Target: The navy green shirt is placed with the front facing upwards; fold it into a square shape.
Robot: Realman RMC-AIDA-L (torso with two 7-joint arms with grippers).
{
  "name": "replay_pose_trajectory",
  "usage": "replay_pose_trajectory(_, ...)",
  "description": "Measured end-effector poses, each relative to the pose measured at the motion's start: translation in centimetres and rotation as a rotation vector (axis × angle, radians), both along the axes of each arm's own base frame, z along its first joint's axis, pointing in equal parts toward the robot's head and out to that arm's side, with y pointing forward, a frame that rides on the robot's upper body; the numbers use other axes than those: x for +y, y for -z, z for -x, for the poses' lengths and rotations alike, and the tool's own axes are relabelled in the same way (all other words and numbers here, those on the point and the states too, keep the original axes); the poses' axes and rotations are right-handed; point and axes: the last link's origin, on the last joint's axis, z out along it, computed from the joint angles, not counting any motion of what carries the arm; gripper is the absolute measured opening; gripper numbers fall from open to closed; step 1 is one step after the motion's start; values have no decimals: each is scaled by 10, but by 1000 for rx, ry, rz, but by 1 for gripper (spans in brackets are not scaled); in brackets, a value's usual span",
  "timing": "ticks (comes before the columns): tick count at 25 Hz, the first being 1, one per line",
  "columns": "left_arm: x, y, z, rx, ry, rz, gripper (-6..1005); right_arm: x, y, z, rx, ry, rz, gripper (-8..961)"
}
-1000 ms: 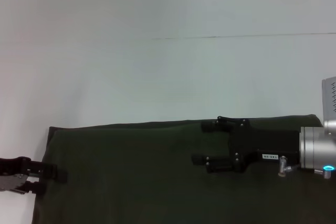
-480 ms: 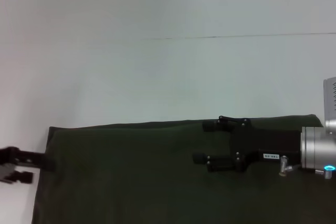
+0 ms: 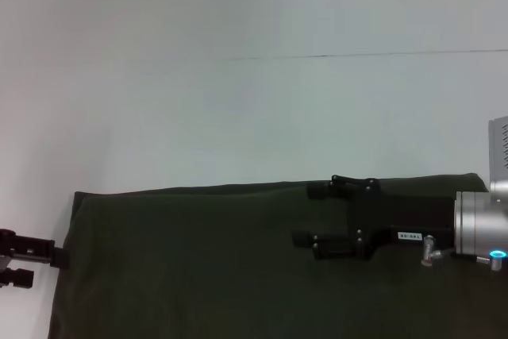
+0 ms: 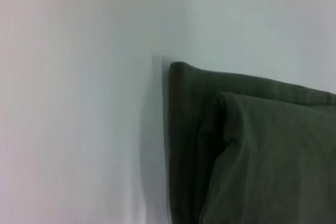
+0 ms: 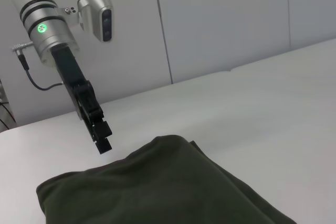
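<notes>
Head view: we see the navy green shirt [image 3: 238, 260] lying folded on the white worktop [image 3: 238, 101], filling the near part of the pic. No print or neck label shows; only plain dark fabric faces up. The right hand [image 3: 308, 214] hovers over the shirt's far edge toward its right end, fingers spread apart, gripping nothing. A small white tag w/ writing sits on the hand's black body, too small for us to read. The left hand [image 3: 28, 263] is just off the shirt's left edge, fingers parted w/ a gap between them, nothing held.

Left wrist view: only a shirt corner [image 4: 252, 150] on the worktop, seen close. Here we make out stacked layers, one rounded fold lying on a lower one, which the head view doesn't show. No hand visible.

Right wrist view: shirt [image 5: 152, 187] from the opposite side, a rounded folded edge and layered corner. The left hand [image 5: 103, 143] hangs above the worktop just beyond the shirt's far edge, not touching the fabric. A green light ring glows on the left arm's wrist.
</notes>
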Motion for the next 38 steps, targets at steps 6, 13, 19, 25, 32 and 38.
replay_pose_trajectory(6,0,4,3,8,11,-8,893,-1,1,0,1,1,4,908)
replay_pose_trajectory(13,-4,11,7,3,21,-1,892,-1,2,0,2,2,8,908)
replay_pose_trajectory(19,-7,16,9,3,18,15,892,-1,2,0,2,2,8,908)
replay_pose_trajectory(25,-7,20,10,19,24,30,893,-1,2,0,2,3,8,908)
replay_pose_trajectory(32,-6,20,10,20,24,29,893,-2,2,0,0,6,12,908)
replay_pose_trajectory(38,-6,20,9,18,21,30,893,-2,2,0,0,6,13,907)
